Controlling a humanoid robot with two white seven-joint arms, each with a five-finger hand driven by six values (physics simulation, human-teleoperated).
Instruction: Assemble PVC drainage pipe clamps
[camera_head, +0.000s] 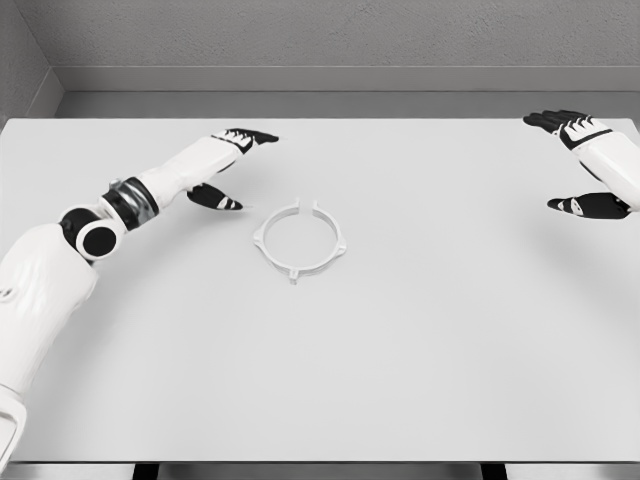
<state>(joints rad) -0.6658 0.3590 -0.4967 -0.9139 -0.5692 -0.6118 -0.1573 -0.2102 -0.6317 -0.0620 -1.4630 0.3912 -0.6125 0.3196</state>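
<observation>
White arms (45, 280); black-and-silver wrist ring; black fingers (215, 197) with white knuckle markings.

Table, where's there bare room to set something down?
The table is bare all along the near edge below the clamp ring, and between the ring and the right hand. Tightest spot: between the left hand and the ring.

- Broad white rectangular table (420, 380), matte top, evenly lit, filling most of the view.
- Grey textured back wall (330, 35) behind it, meeting a paler band, possibly a ledge or baseboard.
- Dark gaps below the table's near edge.
</observation>
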